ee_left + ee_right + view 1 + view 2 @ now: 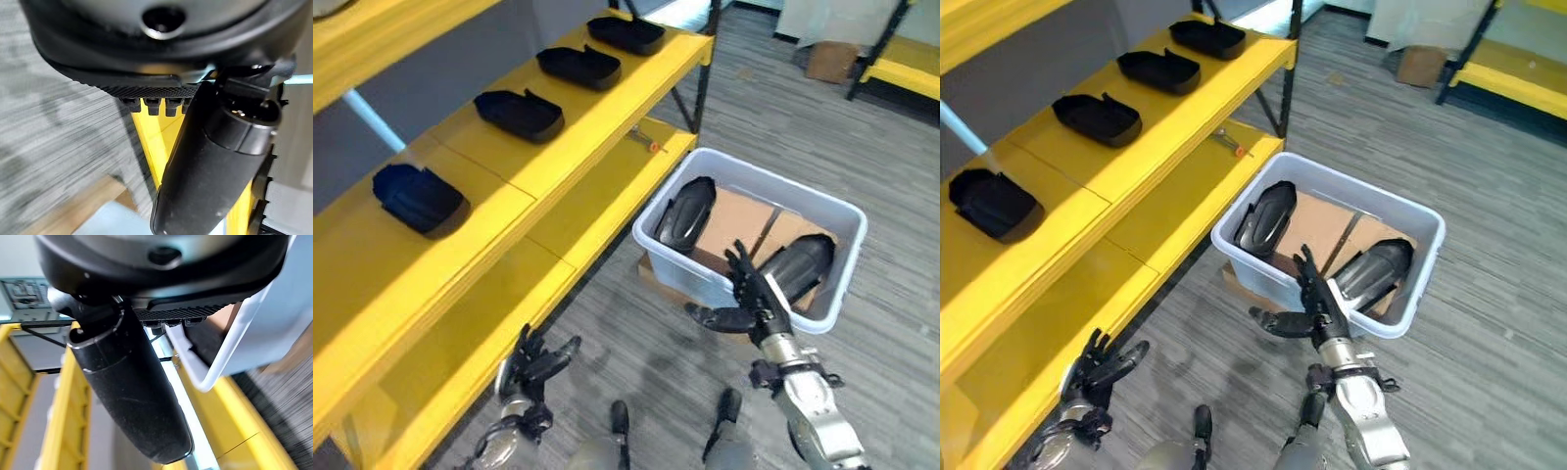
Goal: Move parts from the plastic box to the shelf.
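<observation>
Two black parts are left in the white box (842,220), which is set on flat brown cardboard on the grey floor, just beside the yellow shelf (607,108). One part (685,211) is leaned against the box's left wall, and the other part (798,264) is laid near the right corner. The right hand (749,294) is held at the near rim of the box, close to that second part, most likely so the part can be picked up next. Its fingers are spread and fairly straight, and nothing is held in them. The left hand (533,362) is kept low by the shelf's bottom board, with its fingers loosely open and nothing in them; it seems to be kept out of the way. Four more black parts (519,113) are lined up in a row on the upper board, well apart, so about two thirds of the job looks done. The parts are shaped like shallow scoops, smooth and a bit shiny, and look like hard plastic. The box is thin, smooth plastic with rounded corners. The shelf boards are flat and painted, with dark metal posts.
</observation>
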You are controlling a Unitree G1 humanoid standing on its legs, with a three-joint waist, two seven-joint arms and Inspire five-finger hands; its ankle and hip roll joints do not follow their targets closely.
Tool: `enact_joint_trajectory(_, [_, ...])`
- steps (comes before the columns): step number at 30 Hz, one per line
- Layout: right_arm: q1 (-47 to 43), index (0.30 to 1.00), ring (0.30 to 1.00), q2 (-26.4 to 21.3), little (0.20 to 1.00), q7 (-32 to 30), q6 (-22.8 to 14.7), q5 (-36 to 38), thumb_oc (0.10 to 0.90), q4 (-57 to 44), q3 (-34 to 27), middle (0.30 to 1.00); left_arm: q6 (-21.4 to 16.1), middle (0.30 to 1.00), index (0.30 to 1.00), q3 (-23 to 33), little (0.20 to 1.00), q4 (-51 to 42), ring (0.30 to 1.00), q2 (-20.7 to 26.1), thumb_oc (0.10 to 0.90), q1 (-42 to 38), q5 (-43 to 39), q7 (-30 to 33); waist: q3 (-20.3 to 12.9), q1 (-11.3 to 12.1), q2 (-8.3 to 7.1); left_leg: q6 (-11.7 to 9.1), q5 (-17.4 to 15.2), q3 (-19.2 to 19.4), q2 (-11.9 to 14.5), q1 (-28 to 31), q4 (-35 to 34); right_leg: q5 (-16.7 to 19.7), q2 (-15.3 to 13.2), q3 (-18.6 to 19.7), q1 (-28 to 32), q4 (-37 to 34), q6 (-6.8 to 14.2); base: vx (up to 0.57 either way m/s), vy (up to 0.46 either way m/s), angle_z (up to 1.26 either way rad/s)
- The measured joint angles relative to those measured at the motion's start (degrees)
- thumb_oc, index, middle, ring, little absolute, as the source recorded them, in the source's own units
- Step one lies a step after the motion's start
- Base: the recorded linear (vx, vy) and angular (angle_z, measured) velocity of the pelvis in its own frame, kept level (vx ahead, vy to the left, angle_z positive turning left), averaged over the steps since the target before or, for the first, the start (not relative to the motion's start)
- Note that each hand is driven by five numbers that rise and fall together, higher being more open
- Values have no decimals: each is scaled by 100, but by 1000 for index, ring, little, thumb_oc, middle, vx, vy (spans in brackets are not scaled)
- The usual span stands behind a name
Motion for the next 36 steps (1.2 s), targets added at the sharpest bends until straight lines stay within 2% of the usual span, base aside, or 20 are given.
enact_joint_trajectory(1, [74,1000,1000,-17,1000,-26,36,-5,900,-6,-72,1000,3,1000,1000,-111,1000,-17,1000,12,900,-57,-2,6,-11,-15,-36,-29,-15,-89,283,57,-62,-243,202,-205,-12,227,-397,225,-231,45])
enact_joint_trajectory(2, [43,1000,1000,-41,1000,-32,30,-12,900,-15,-117,1000,3,1000,1000,-165,1000,-24,1000,14,900,-73,-2,-18,-9,1,-47,-11,-36,-154,403,50,21,-347,332,-263,-22,306,-545,322,-299,13])
enact_joint_trajectory(5, [159,1000,1000,-64,1000,-107,-20,-14,900,-197,-335,1000,41,1000,1000,-392,1000,-9,1000,26,900,-57,-3,-5,-38,-203,150,-48,-141,-289,849,32,93,-761,706,-413,-71,766,-753,211,-170,6])
enact_joint_trajectory(9, [292,1000,1000,-79,1000,-128,-53,5,900,-264,-367,1000,106,1000,1000,-349,1000,-108,1000,42,900,78,-4,-18,-80,-328,125,-161,77,-286,1134,47,498,-1324,1028,-309,-302,1313,-974,206,-206,-28])
enact_joint_trajectory(12, [284,1000,1000,-99,1000,-48,-52,12,900,-209,-320,1000,125,1000,1000,-122,1000,-92,1000,21,900,110,-5,10,-104,-17,-120,-125,172,-691,1075,-717,2590,-1294,1200,227,-219,1168,-1348,118,-162,-90])
enact_joint_trajectory(14, [306,1000,1000,-168,1000,-72,-55,19,900,-226,-325,1000,120,1000,1000,-105,1000,-103,1000,8,900,206,-6,-13,-108,42,-137,-234,621,-1615,672,-1278,3993,-1407,1322,520,-109,1140,-1507,240,-14,-79])
enact_joint_trajectory(15, [317,1000,1000,-175,1000,-72,-55,29,900,-230,-346,1000,119,1000,1000,-120,1000,-107,1000,5,900,213,-18,-23,-75,42,-197,-220,376,-1658,552,-1528,4305,-1434,1363,593,-68,1070,-1472,285,145,2])
enact_joint_trajectory(16, [307,1000,1000,-89,1000,-105,-70,120,900,-247,-475,1000,119,1000,1000,-148,1000,-103,1000,35,900,67,-38,-39,-26,-2,-259,-79,-226,-1187,489,-1976,3834,-1434,1308,580,-66,953,-1423,138,108,4])
enact_joint_trajectory(17, [272,1000,1000,-95,1000,-133,-50,138,900,-245,-469,1000,91,1000,1000,-169,1000,-116,1000,26,900,15,-73,-28,33,121,-356,-11,-326,-956,487,-1949,2883,-1394,1303,657,-54,848,-1377,306,226,-37])
enact_joint_trajectory(18, [152,1000,1000,-77,1000,-110,-49,133,900,-213,-374,1000,107,1000,1000,-182,1000,-98,1000,29,900,43,-113,-26,46,340,-326,-86,-103,-693,743,-1932,1424,-1179,1544,769,79,667,-1381,330,255,-99])
enact_joint_trajectory(20, [48,1000,1000,-70,1000,-103,-63,126,900,-185,-139,1000,163,1000,1000,-211,1000,201,1000,52,900,104,-103,-13,124,495,-229,-294,85,-1296,783,-1529,200,-1235,1762,1184,498,514,-1257,334,386,-130])
enact_joint_trajectory(21, [69,1000,1000,-30,1000,-98,-105,125,900,-243,-81,1000,195,1000,1000,-262,1000,241,1000,16,900,207,-69,-23,150,458,-59,-373,270,-1523,765,-1456,393,-1365,1836,1411,789,452,-1118,198,336,-120])
enact_joint_trajectory(22, [95,1000,1000,-12,1000,-61,-102,121,900,-250,-75,1000,195,1000,1000,-264,1000,259,1000,9,900,235,-60,-30,150,454,-45,-335,288,-1537,707,-1374,571,-1433,1810,1595,793,508,-1066,181,354,-130])
enact_joint_trajectory(23, [145,1000,1000,-19,1000,25,-100,114,900,-266,-75,1000,210,1000,1000,-276,1000,319,1000,-3,900,330,-61,-43,115,492,12,-262,270,-1321,661,-1163,766,-1501,1755,1806,857,575,-957,80,183,-105])
enact_joint_trajectory(24, [296,1000,1000,-164,1000,43,-101,113,900,-389,-127,1000,210,1000,1000,-300,1000,250,1000,-60,900,422,-58,-111,17,325,221,-269,373,-1203,685,-1003,694,-1528,1780,1822,886,562,-795,107,279,-67])
enact_joint_trajectory(25, [415,1000,1000,-94,1000,40,-75,110,900,-415,-246,1000,210,1000,1000,-277,1000,230,1000,0,900,315,-59,-138,60,155,112,-366,655,-1179,487,-1022,653,-1575,1547,1817,892,575,-672,87,266,-21])
enact_joint_trajectory(27, [658,1000,1000,102,1000,33,-64,107,900,-425,-396,1000,235,1000,1000,-335,1000,150,1000,354,900,141,-10,-155,34,134,-168,-133,661,-761,43,-966,552,-1538,945,1786,811,476,-515,25,243,-29])
enact_joint_trajectory(29, [624,1000,1000,143,1000,34,-52,57,900,-424,-353,1000,217,1000,1000,-326,1000,124,1000,474,900,128,7,-155,43,142,-203,-32,620,-550,-202,-964,551,-1433,639,1733,788,345,-415,-38,178,-39])
enact_joint_trajectory(33, [387,1000,1000,202,1000,65,-52,-128,900,-426,-241,1000,91,1000,1000,-36,1000,17,1000,755,900,64,117,-138,108,157,-268,130,509,-331,-393,-1205,691,-1207,387,1598,696,46,-69,-76,107,-13])
enact_joint_trajectory(36, [188,1000,1000,166,1000,-5,-54,-325,900,-425,-267,1000,79,1000,1000,7,1000,-5,1000,787,900,64,117,-115,268,147,-283,195,439,-295,-377,-1481,853,-1173,390,1632,475,48,-42,-76,63,-7])
